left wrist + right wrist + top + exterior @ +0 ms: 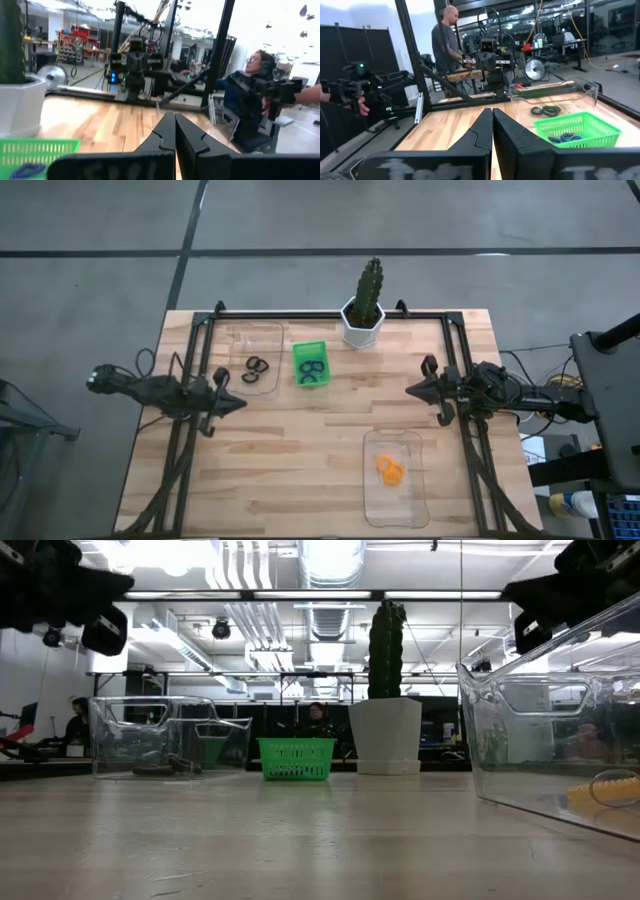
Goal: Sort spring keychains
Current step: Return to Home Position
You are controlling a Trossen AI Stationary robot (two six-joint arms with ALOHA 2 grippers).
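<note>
- Left claw (238,402) hangs over the left side of the surface (300,450), pointing toward the middle. Its two fingers (162,135) are pressed flat together with nothing between them.
- Just right of it, toward the far edge, a clear plastic tray (258,340) holds the black spring keychains (257,370).
- Just beside that tray on its right sits the green bin (310,345). The purple spring keychains (314,372) lie inside it and look dark from above.
- Farther right, at the far edge, a cactus (371,285) stands upright in a white pot (360,332).
- On the near right part of the surface lies a second clear tray (395,505), well apart from the bin. The orange spring keychains (391,471) are bunched together inside it.
- Right claw (410,390) hangs over the right side, pointing toward the middle and facing the other claw across a wide gap. Its fingers (477,135) are pinched together and empty.
</note>
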